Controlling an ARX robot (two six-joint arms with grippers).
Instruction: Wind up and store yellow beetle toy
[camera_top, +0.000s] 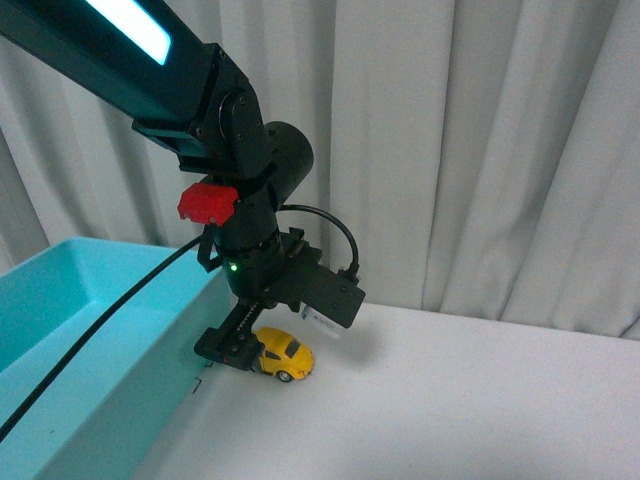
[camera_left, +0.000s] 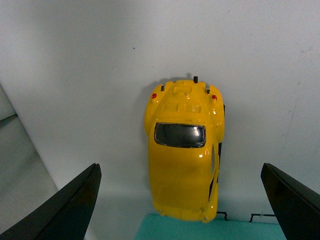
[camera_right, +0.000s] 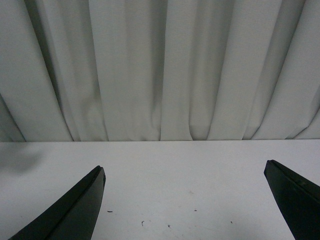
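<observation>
Just beside the teal bin on the bench's left side, the yellow beetle toy lies with its nose at the bin wall and its tail pointing away. The left tool hangs spread wide astride it, untouching. The right tool gapes over the bench.

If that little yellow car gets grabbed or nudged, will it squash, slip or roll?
The yellow beetle toy looks hard and glossy: it probably won't squash but might slip in the fingers. It stands on small wheels on the flat table, so a lengthwise nudge would likely roll it. Low and wide, it seems unlikely to tip.
</observation>
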